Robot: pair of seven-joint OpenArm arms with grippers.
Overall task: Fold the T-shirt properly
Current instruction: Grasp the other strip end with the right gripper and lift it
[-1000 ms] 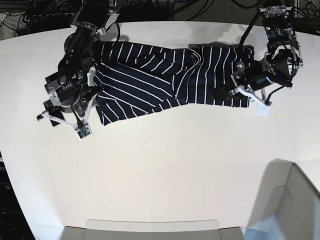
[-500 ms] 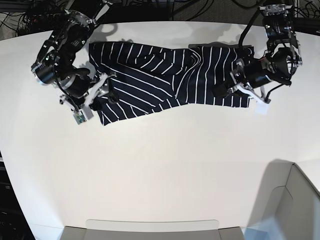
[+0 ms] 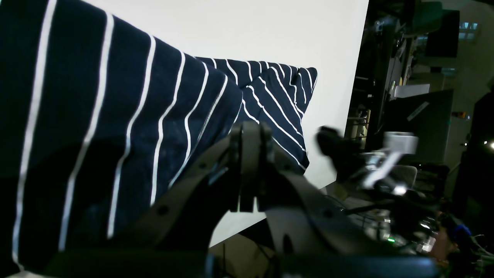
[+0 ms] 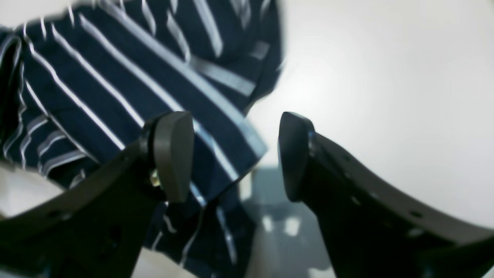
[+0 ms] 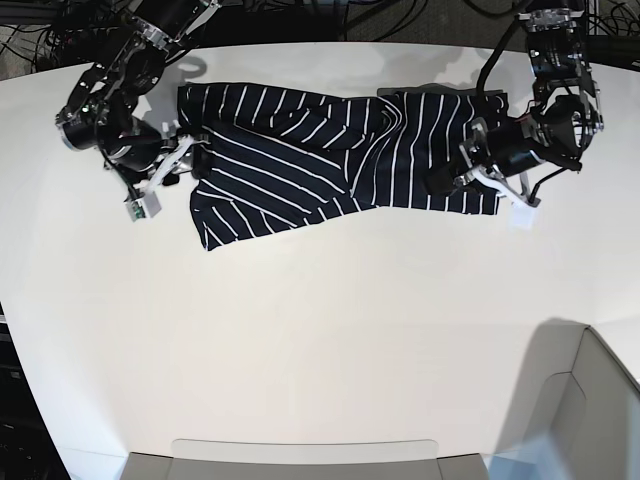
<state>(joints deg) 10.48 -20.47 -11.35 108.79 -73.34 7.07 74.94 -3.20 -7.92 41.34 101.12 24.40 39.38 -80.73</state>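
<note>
The T-shirt (image 5: 330, 150), dark navy with thin white stripes, lies bunched across the far half of the white table (image 5: 330, 320). My left gripper (image 5: 443, 186) rests at its right lower edge. In the left wrist view the left gripper (image 3: 250, 170) is shut, and a raised fold of the T-shirt (image 3: 115, 116) runs up to its tips. My right gripper (image 5: 172, 172) hovers at the shirt's left edge. In the right wrist view the right gripper (image 4: 235, 158) is open with nothing in it, above a corner of the T-shirt (image 4: 127, 88).
A grey bin (image 5: 590, 410) stands at the near right corner. A shallow tray edge (image 5: 300, 450) runs along the table's front. Cables (image 5: 330, 15) and equipment lie behind the far edge.
My right arm has drawn back and up to the far left, off the shirt's lower left part, and stays open. The left arm holds still.
</note>
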